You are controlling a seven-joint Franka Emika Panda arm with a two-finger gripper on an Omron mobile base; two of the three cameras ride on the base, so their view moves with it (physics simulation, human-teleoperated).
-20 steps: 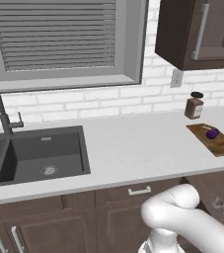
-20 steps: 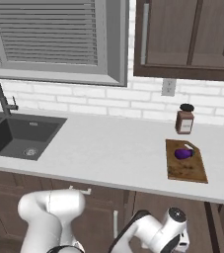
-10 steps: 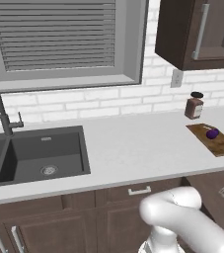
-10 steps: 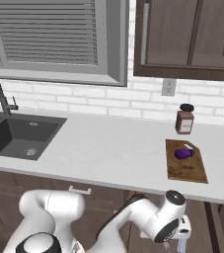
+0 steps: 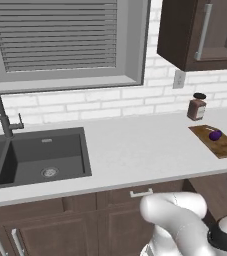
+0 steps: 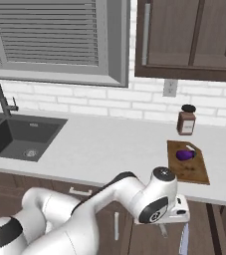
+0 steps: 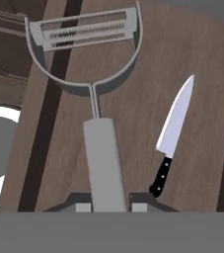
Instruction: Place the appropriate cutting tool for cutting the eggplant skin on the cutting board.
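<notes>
Now claw (image 7: pixel 111 205) higher, apparently gripping peeler (image 7: pixel 94 99)

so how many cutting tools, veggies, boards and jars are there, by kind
peeler: 1
knife: 1
eggplant: 1
cutting board: 1
brown jar: 1
total: 5

Cutting board (image 6: pixel 198 174) and jar (image 6: pixel 186 120) on counter (image 6: pixel 109 144)
</notes>
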